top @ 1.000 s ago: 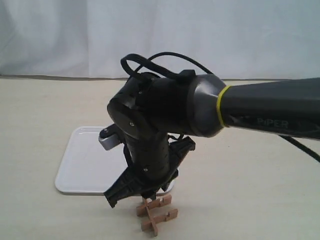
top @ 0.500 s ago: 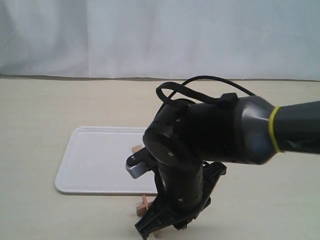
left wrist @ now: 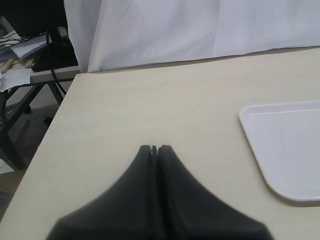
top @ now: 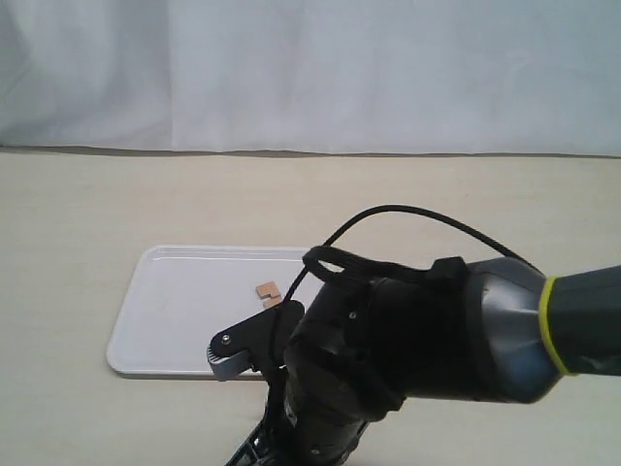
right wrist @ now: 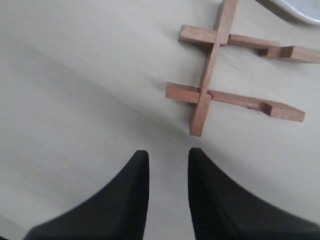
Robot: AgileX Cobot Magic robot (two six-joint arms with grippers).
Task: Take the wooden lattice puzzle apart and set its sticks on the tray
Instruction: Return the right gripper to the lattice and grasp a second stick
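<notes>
1. The wooden puzzle [right wrist: 207,92] is down to three sticks of four. It lies on the table [top: 97,194] just off a corner of the white tray [right wrist: 305,10]. One stick crosses two others, whose outer notches stand empty.
2. The fourth stick [top: 267,289] lies alone on the tray, left of centre in the wide shot.
3. A second ago the right arm [top: 417,349] stood over the tray's near edge and hid that spot. It has since sunk into the lower right of the wide shot, baring the loose stick and blocking the puzzle from that camera.
4. By the look of it, one stick is delivered, three remain locked together, and the arm is lining up for the next.
5. The right pincer [right wrist: 168,155] hovers just short of the crossing stick's near end, its jaws parted roughly a quarter of the way with nothing between them.
6. The left pincer [left wrist: 156,148] is pressed fully closed and empty over bare table, with a corner of the tray off to one side.
7. The count: four sticks, one tray, two pincers.
</notes>
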